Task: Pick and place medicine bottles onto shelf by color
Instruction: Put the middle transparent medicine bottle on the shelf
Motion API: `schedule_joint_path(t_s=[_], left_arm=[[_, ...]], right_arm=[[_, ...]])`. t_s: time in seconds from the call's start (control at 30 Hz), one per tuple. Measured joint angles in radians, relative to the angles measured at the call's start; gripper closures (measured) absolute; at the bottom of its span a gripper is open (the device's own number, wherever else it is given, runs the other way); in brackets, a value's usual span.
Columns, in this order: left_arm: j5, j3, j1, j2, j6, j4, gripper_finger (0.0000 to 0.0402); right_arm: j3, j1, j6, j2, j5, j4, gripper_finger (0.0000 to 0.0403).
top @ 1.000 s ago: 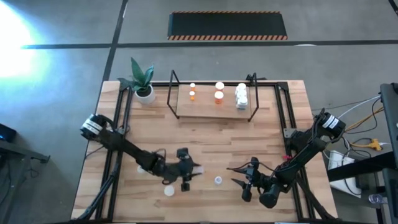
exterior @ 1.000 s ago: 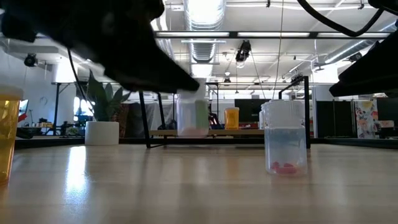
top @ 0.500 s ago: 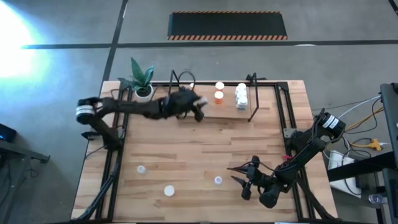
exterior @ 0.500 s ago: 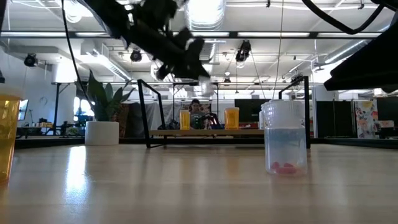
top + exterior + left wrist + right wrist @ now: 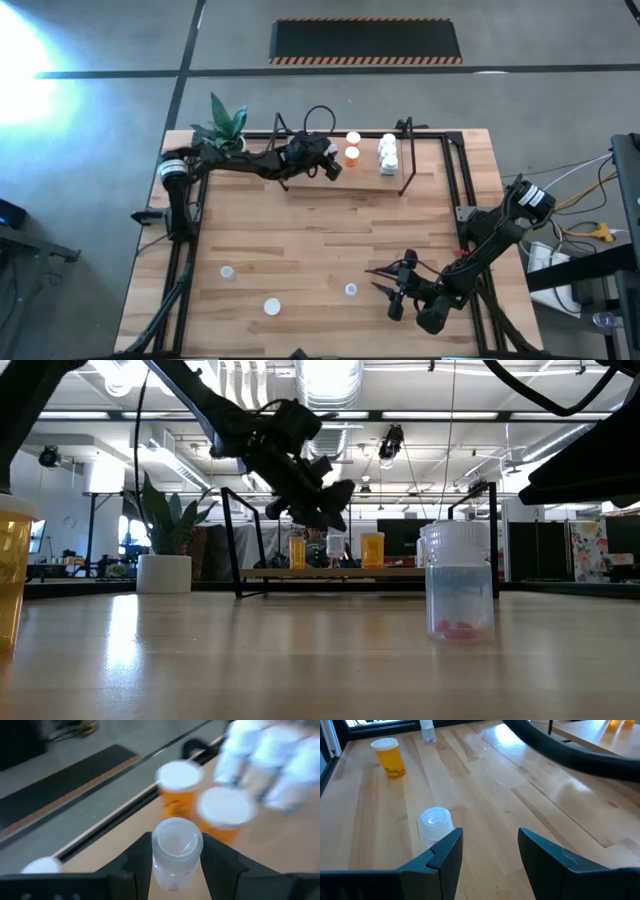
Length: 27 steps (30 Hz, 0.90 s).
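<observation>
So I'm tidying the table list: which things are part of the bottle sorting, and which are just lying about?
Part of the job:
clear bottle in left gripper
orange bottles
white bottles
shelf
loose bottles

Just there:
potted plant

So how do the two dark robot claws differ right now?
The left gripper is clamped on a small clear bottle with a white cap; the right gripper is open and holds nothing. The left one is up over the pale wood shelf with black wire rails, next to orange bottles; the right one waits low near the table's front edge. Both are dark two-finger claws.
</observation>
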Motion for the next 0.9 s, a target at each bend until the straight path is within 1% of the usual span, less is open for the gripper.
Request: schedule_joint_path(t_s=[0.07,0.3,0.37,0.7,0.9], left_arm=[[-0.037,0.025,0.007,0.025,0.001,-0.018,0.0279],[-0.047,0.073,0.035,0.068,0.006,-0.025,0.0279],[-0.061,0.073,0.046,0.077,0.007,-0.031,0.0279],[-0.062,0.072,0.064,0.103,0.006,-0.018,0.0278],[-0.062,0.072,0.064,0.103,0.003,-0.02,0.0257]], right_arm=[[0.0,0.0,0.001,0.0,-0.001,0.002,0.0223],[0.0,0.0,0.001,0.0,-0.001,0.002,0.0223],[0.0,0.0,0.0,0.0,-0.002,0.002,0.0223],[0.0,0.0,0.001,0.0,-0.003,0.002,0.0223],[0.0,0.0,0.001,0.0,-0.004,0.002,0.0223]])
